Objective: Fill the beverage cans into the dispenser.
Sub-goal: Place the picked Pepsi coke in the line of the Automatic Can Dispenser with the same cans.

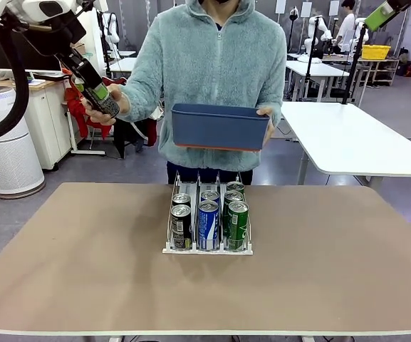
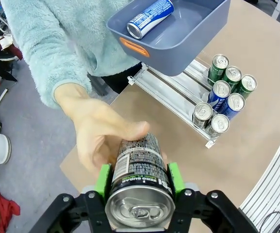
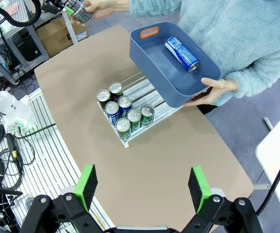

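Partly covered dark can (image 2: 139, 160), left claw (image 2: 139, 174) gripping

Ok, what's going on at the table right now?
The left gripper is shut on a dark can, which the person's hand is also touching. The person's other hand holds a blue bin with one blue can in it. Seven cans stand in the dispenser. The right gripper hangs open above the table.

You get bright, even room light — only faint, soft shadows beside the beverage cans (image 1: 209, 221) on the table (image 1: 84, 271), sharp focus, and wide-angle bending toward the wrist views' edges.
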